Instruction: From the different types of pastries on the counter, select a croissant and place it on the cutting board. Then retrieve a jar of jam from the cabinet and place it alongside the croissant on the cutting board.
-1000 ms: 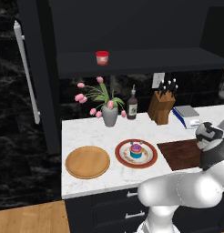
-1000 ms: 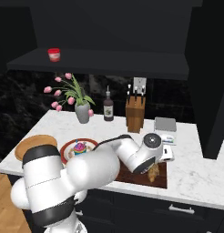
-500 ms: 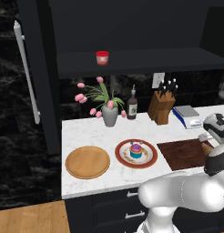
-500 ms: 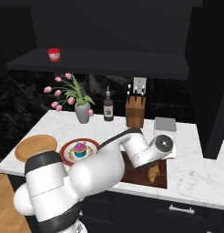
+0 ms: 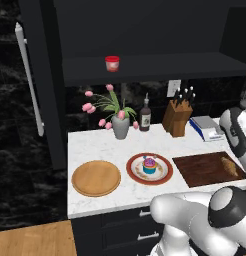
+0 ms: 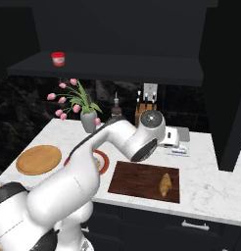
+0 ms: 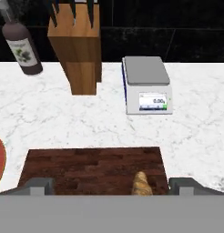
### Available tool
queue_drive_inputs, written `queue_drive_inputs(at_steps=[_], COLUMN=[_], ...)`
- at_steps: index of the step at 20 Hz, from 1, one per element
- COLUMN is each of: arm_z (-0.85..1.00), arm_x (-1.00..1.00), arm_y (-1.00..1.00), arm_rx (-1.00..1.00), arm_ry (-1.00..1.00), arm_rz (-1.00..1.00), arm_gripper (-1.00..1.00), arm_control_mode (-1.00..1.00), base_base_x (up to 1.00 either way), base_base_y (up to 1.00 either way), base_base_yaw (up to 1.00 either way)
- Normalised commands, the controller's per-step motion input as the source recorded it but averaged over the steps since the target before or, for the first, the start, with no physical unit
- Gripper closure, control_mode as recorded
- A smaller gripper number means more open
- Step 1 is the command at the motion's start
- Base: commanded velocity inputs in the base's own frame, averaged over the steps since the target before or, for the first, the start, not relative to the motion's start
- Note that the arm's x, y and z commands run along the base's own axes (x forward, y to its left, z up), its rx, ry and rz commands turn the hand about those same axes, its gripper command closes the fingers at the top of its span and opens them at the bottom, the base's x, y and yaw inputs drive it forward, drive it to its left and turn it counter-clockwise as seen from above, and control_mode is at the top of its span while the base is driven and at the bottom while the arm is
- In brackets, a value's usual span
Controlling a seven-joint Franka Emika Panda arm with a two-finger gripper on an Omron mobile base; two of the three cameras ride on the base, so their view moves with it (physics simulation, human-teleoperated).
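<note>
The croissant [image 6: 165, 184] is seen lying on the cutting board [image 6: 137, 179], toward its three o'clock end. The gripper [image 7: 111, 186] is held wide apart, nothing clamped. The jar of jam [image 5: 112, 63] is waiting on the cabinet shelf [image 5: 160, 70]; the flowers [image 5: 107, 107] could be clipped on the reach.

The arm [image 6: 78, 181] is built of glossy white, rounded, bulbous segments. Its joints are marked by dark grey round caps ringed in black, with black bands between segments. Two small grey, blocky fingertips [image 7: 40, 185] are seen in the hand view.
</note>
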Motion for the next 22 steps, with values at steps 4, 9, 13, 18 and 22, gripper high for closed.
queue_drive_inputs(at_steps=[4,9,13,18,22], arm_z=[1.0,1.0,1.0,1.0,1.0], arm_x=[-0.26,-0.02,0.0,-0.01,-0.08], arm_y=[0.6,0.64,0.08,0.0,0.15], arm_rx=[0.0,0.02,0.14,0.15,0.12], arm_ry=[-0.13,-0.2,-0.17,-0.16,-0.23], arm_rz=[-0.2,-0.06,0.04,0.17,0.25], arm_gripper=[-1.0,-1.0,-1.0,-1.0,-1.0], arm_control_mode=[-1.0,-1.0,-1.0,-1.0,-1.0], base_base_x=[0.0,0.0,0.0,0.0,0.0], base_base_y=[0.0,0.0,0.0,0.0,0.0], base_base_yaw=[0.0,0.0,0.0,0.0,0.0])
